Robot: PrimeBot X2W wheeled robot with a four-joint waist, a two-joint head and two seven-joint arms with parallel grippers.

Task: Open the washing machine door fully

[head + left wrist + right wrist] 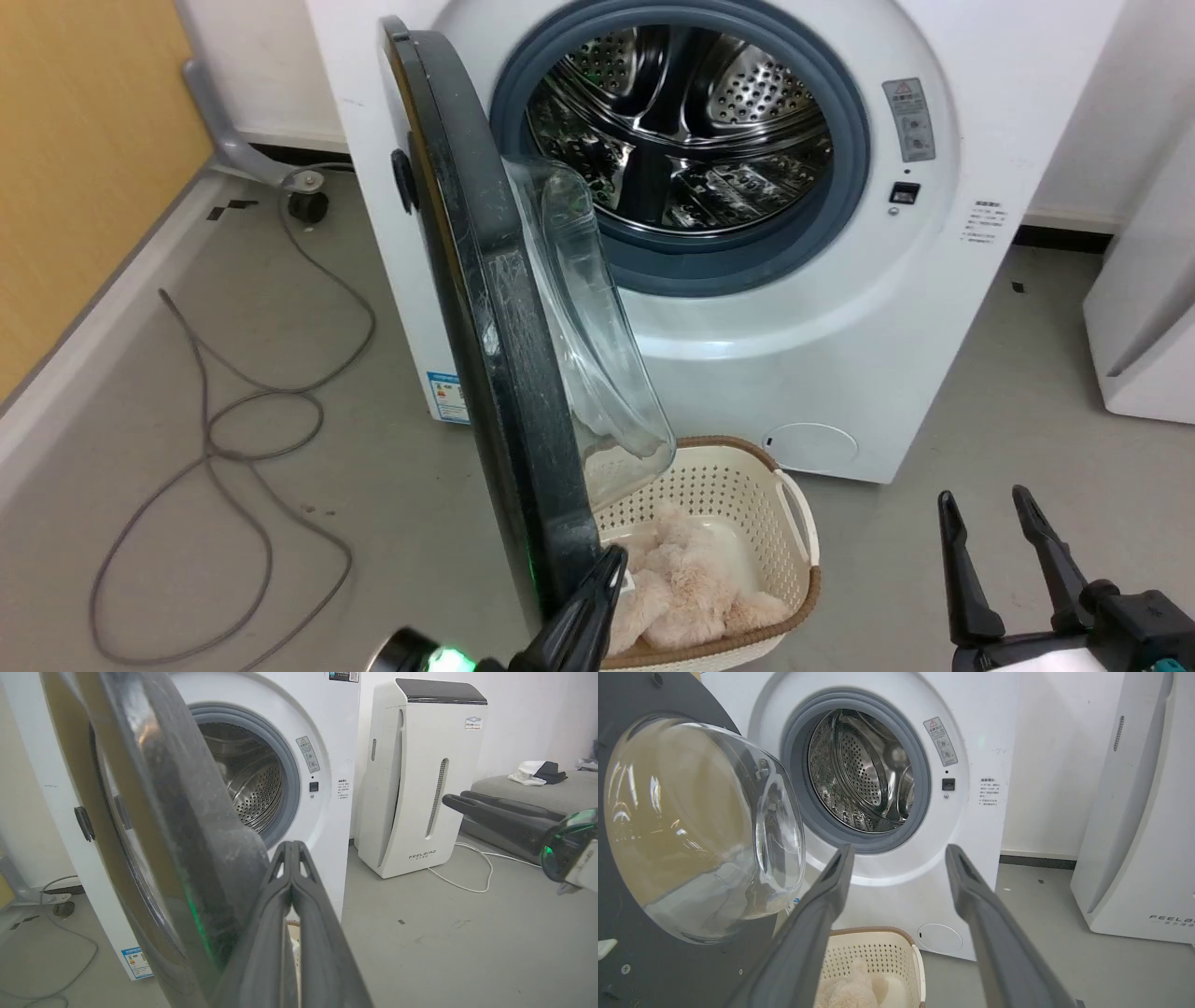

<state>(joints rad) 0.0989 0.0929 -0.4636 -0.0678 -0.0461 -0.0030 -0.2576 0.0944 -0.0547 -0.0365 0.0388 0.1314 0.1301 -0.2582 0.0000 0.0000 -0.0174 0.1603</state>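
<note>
- Grey floor all round, with a yellow wall panel on the left of the head view and a loose grey cable looping over the floor beside it.
- The washing machine sits straight ahead. Its steel drum is in plain sight inside the grey rubber ring.
- A cream basket stands on the floor right in front of the machine, with something pale and fluffy in it.
- In the left wrist view a tall white appliance stands to the machine's right.
- The door hangs on the machine's left side, swung out to roughly a right angle with the front.
- The left claw has its fingers pressed together with nothing between them. It sits low down, right up against the inner side of the door's lower free edge. I honestly can't tell if it's touching.
- The right claw is spread wide and empty, over the floor off to the right, well apart from the door.
- The door stands upright and shows edge-on in the head view. Its flat runs from the hinge out toward the robot, free edge nearest the camera.
- Its clear bowl bulges toward the robot's right, hanging over the basket.
</note>
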